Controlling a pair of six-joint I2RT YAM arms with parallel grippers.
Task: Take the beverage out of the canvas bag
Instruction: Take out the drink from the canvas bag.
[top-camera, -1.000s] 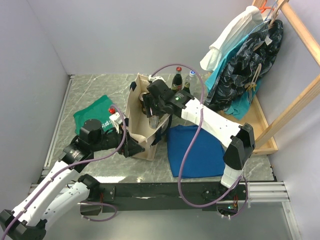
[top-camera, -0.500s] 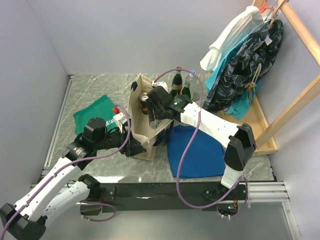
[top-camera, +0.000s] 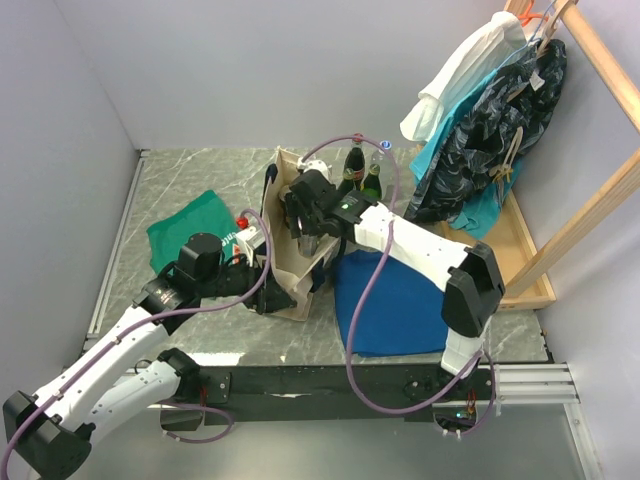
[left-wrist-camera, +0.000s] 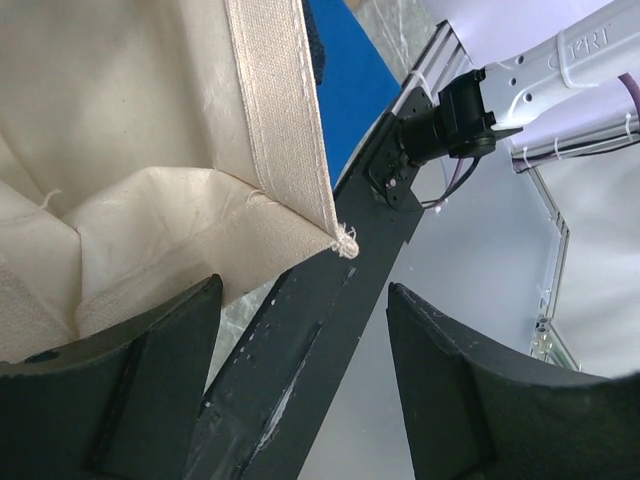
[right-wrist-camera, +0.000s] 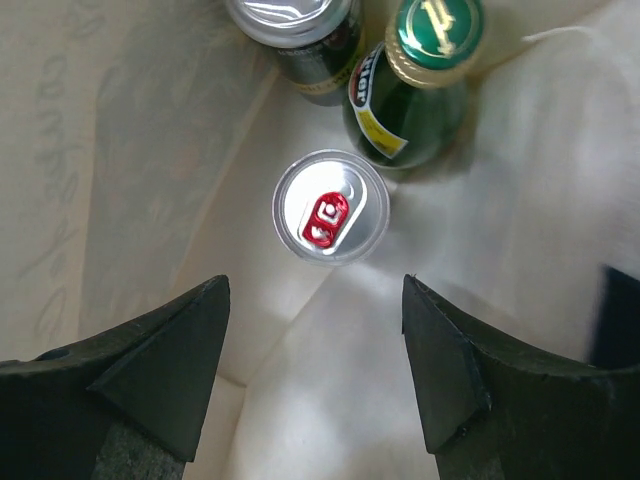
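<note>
Hovering over the open mouth of the canvas bag (top-camera: 297, 290), the right pincer (right-wrist-camera: 314, 285) is released, its two fingers spread wide with nothing between them. Directly beneath it, a beverage can (right-wrist-camera: 331, 207) with a red pull tab stands upright on the floor of the bag. A green bottle (right-wrist-camera: 420, 70) stands just beside it, and a second can (right-wrist-camera: 295, 30) is close by, at the upper edge of the right wrist view. The left pincer (left-wrist-camera: 305, 290) sits at the bag's near upper corner, above the bench (top-camera: 200, 170). Its fingers stand apart; the canvas corner lies between them, so it does not look clenched on the cloth

The can should be stiff along its height but thin-walled, smooth and a little slippery, and fairly weighty if full. The best hold is probably across the upper body just under the rim, with the fingers on the two sides facing away from the bottle. The bag is soft, so its walls may sag inward or ride up with the can
</note>
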